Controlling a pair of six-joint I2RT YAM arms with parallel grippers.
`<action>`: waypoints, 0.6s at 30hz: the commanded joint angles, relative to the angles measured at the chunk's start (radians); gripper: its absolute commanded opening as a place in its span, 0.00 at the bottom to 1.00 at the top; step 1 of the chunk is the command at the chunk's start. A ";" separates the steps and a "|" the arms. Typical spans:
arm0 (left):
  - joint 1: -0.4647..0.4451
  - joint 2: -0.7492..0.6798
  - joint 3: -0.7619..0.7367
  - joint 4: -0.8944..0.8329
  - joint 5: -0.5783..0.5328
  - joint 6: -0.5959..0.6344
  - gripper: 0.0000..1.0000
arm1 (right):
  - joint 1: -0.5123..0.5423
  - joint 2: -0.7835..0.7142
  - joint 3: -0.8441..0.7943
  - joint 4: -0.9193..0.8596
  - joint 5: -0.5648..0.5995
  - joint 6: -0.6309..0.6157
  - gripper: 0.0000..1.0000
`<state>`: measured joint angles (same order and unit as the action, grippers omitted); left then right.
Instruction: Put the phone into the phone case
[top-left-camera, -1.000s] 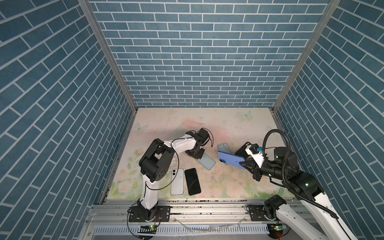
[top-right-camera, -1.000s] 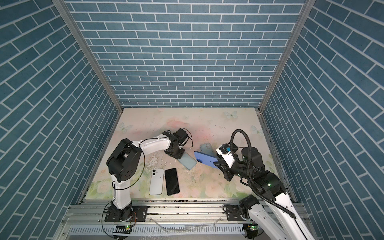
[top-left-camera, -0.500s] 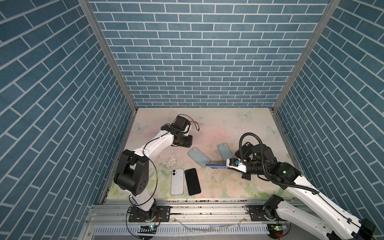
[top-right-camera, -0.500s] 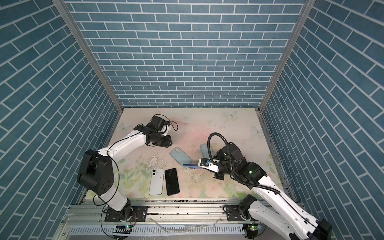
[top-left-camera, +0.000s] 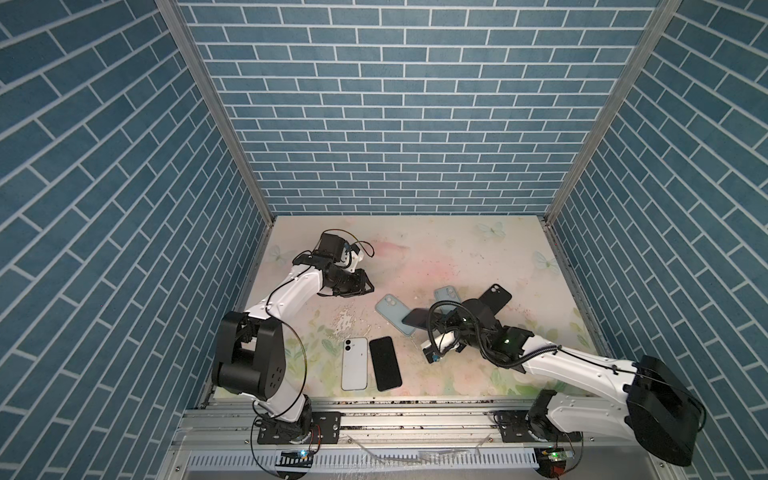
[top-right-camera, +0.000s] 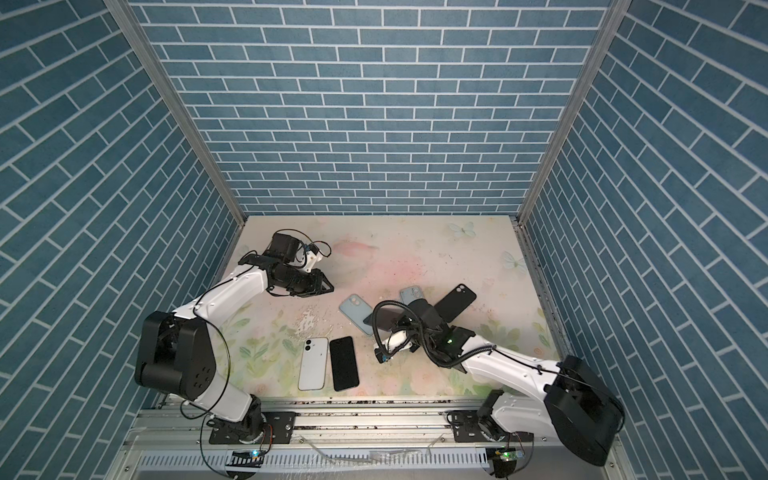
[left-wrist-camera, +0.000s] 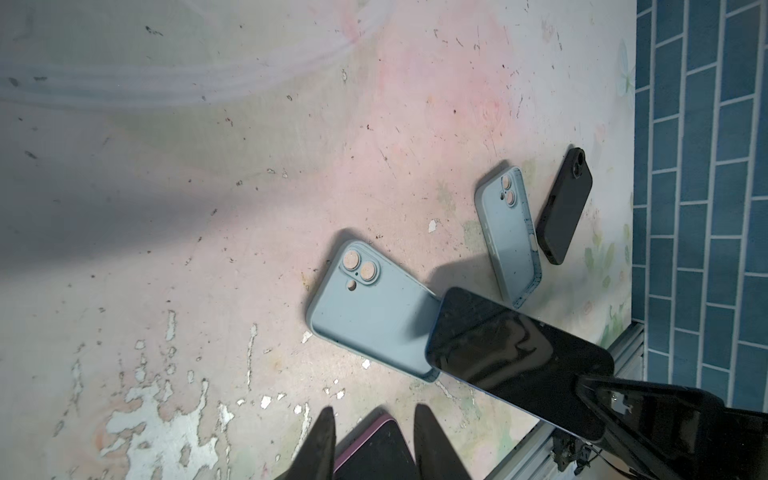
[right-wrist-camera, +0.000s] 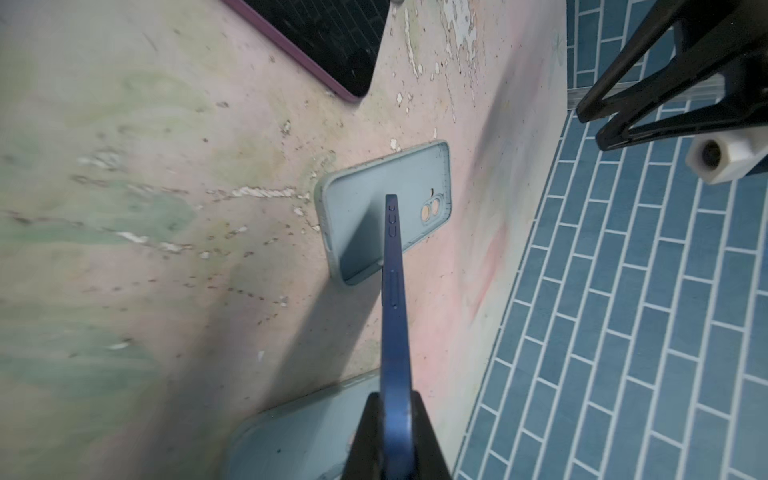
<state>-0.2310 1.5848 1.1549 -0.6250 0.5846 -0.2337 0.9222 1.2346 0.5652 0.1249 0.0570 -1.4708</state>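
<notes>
The right fingers (right-wrist-camera: 368, 440) are hidden under their own wrist and cable loop in both top views. The right wrist view shows them clamped tight on one end of the phone (right-wrist-camera: 392, 291), seen there edge-on as a thin blue strip. The phone is held off the table (top-left-camera: 457, 253), screen up, right of centre, with its free end over the near-right end of the case (top-left-camera: 388, 309); whether that end touches the case cannot be told. The case lies open side up, partly covered by the phone. A second case (top-left-camera: 446, 293), just right of it and farther back, is half hidden behind the right arm in the top views and cut off in the right wrist view. A black case (top-left-camera: 496, 296) lies just right of that, its near end under the arm. The left fingers (left-wrist-camera: 320, 440) hang at the far left, well apart from the case, a little way open with nothing between them; only their tips show in the left wrist view. A white phone (top-left-camera: 354, 363) and a black phone (top-left-camera: 385, 363) lie side by side near the front edge, left of the case. Both wrist views cut the black phone off and show it has a purple rim.
</notes>
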 joint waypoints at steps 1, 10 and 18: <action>0.002 0.019 -0.022 -0.001 0.024 0.004 0.34 | 0.031 0.061 0.029 0.258 0.162 -0.131 0.00; 0.002 0.100 -0.011 0.011 0.057 -0.030 0.45 | 0.098 0.137 0.037 0.342 0.184 -0.085 0.00; 0.007 0.201 0.001 0.048 0.121 -0.077 0.45 | 0.140 0.179 0.010 0.402 0.207 -0.022 0.00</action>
<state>-0.2302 1.7588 1.1446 -0.5911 0.6666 -0.2882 1.0473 1.4014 0.5655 0.4213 0.2367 -1.5341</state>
